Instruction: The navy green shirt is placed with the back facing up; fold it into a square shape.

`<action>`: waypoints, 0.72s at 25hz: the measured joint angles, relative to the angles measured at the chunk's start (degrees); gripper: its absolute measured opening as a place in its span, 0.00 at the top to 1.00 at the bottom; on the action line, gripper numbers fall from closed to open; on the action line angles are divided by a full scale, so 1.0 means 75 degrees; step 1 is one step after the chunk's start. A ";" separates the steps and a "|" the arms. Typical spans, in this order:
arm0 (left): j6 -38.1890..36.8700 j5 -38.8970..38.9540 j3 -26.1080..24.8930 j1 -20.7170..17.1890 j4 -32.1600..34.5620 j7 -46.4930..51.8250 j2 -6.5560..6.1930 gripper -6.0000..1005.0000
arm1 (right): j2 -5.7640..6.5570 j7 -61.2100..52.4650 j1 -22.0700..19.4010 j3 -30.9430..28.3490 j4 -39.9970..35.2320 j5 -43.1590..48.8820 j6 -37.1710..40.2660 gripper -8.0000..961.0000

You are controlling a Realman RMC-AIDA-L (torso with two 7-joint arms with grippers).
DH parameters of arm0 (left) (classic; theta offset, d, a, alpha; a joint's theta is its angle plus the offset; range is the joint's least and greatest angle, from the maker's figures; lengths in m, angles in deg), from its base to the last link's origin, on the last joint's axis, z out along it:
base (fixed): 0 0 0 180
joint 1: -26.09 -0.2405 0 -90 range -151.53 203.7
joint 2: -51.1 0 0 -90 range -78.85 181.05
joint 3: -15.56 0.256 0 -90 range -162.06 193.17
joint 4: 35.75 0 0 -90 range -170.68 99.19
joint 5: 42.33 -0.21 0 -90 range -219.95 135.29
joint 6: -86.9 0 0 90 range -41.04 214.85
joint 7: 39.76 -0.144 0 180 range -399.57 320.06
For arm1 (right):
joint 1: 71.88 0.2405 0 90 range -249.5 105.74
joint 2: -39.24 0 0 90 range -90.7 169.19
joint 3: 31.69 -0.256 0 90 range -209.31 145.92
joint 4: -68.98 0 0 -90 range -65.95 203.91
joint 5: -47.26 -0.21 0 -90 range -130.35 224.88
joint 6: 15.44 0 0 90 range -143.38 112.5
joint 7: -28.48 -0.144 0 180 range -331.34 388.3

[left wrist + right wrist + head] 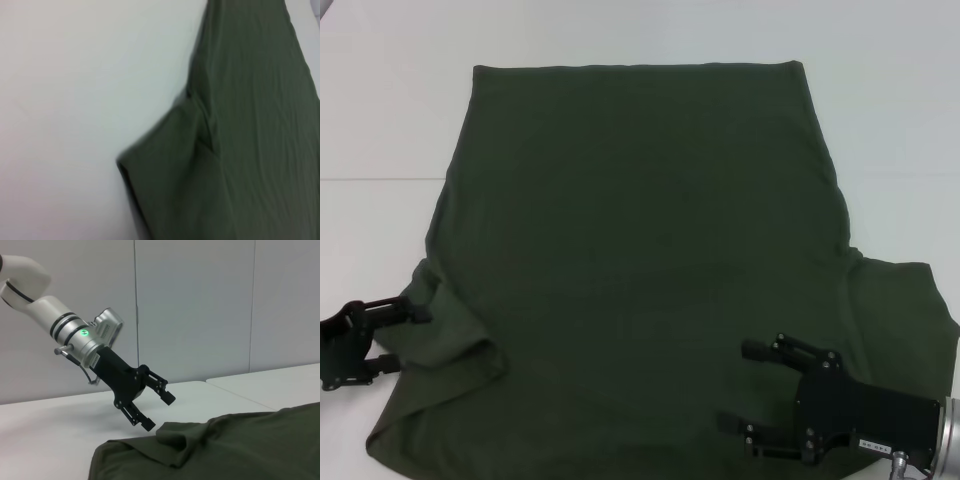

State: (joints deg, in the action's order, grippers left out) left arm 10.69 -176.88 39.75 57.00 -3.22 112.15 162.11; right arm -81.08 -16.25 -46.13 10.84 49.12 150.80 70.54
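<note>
- the navy green shirt (640, 260) is spread flat on the white table (380, 110), plain side up, hem on the far side and sleeves nearest the robot
- left sleeve's a bit rumpled, one flap doubled over onto itself near the near-left corner
- left claw (412, 338) hangs at that sleeve's edge, fingers spread wide, one tip right at the cloth; from across the table you can see it's got nothing in it (159, 411)
- right claw (743, 387) floats over the shirt's near-right part, just inside the right sleeve, jaws wide apart too, holding nothing
- right sleeve lies smooth toward the table edge
</note>
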 joint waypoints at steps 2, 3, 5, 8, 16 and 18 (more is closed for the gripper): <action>0.0079 0.0000 -0.0001 0.0000 -0.0001 0.0003 0.0002 0.14 | 0.0000 0.0000 0.0000 0.0000 0.0000 -0.0003 0.0000 0.05; 0.0130 0.0000 -0.0002 0.0002 -0.0002 0.0003 0.0003 0.14 | 0.0000 0.0000 0.0000 -0.0001 0.0000 -0.0007 0.0000 0.05; 0.0273 0.0000 -0.0004 0.0009 -0.0006 0.0017 0.0015 0.14 | 0.0000 0.0000 0.0001 -0.0005 0.0000 -0.0008 -0.0001 0.05; 0.0391 0.0000 -0.0004 0.0009 -0.0015 0.0039 0.0041 0.14 | 0.0000 0.0000 0.0008 -0.0011 0.0000 -0.0011 -0.0006 0.05; 0.0448 -0.0041 0.0017 0.0022 -0.0026 0.0043 0.0052 0.14 | 0.0000 0.0000 0.0029 -0.0012 0.0000 -0.0012 -0.0040 0.05; 0.0489 -0.0043 0.0040 0.0022 -0.0026 0.0042 0.0051 0.14 | 0.0000 0.0000 0.0043 -0.0012 0.0001 -0.0012 -0.0053 0.05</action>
State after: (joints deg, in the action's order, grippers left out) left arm 14.35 -177.20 40.05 57.16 -3.41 112.47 162.49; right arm -81.08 -16.25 -45.81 10.75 49.12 150.71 70.14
